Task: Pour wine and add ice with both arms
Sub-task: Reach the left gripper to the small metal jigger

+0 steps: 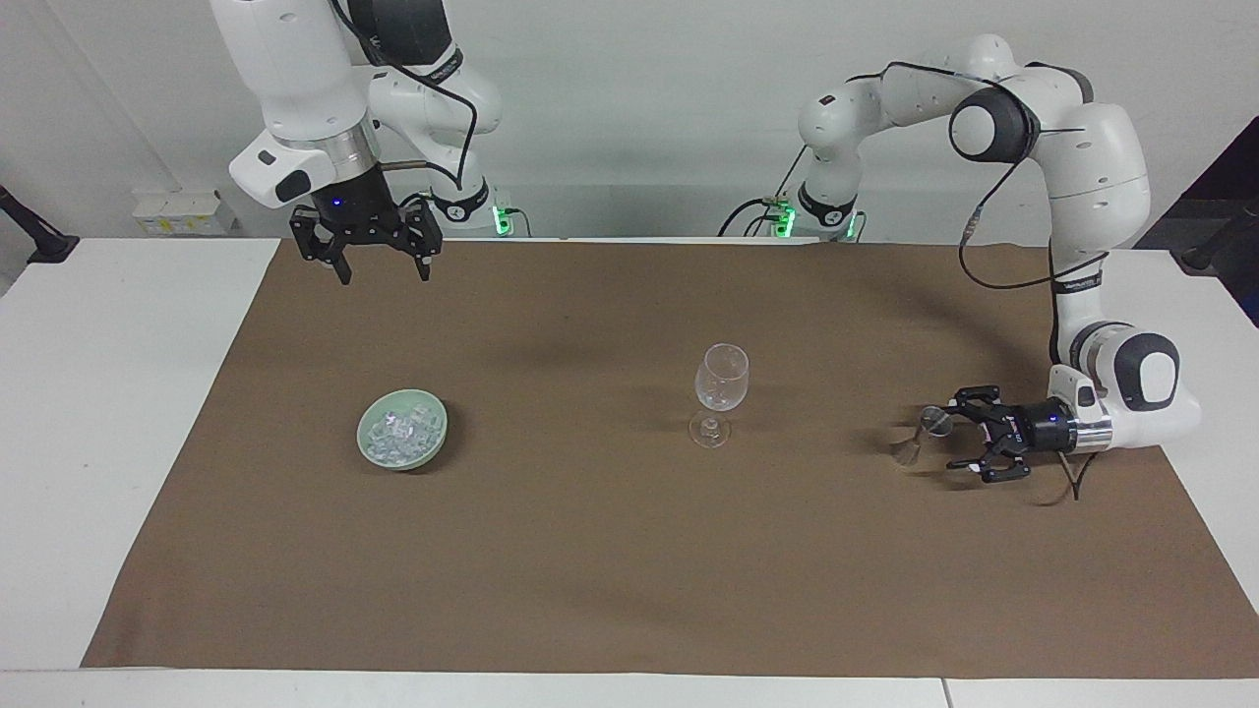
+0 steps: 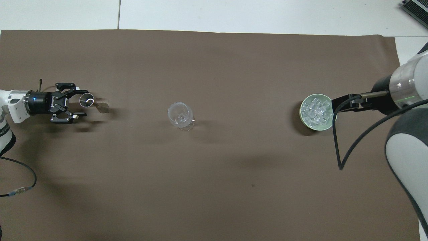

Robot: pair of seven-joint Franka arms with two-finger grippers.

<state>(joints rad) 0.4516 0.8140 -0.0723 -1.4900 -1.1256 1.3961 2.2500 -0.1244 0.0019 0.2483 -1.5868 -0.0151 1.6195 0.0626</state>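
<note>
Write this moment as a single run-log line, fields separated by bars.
left gripper: open, low beside metal jigger | right gripper: open, waiting high | wine glass: upright, mid-cloth | ice: in green bowl

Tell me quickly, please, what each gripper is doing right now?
Left gripper: open, low beside the small metal measuring cup, holding nothing.
Right gripper: open and empty, raised over the brown mat, waiting.
</note>
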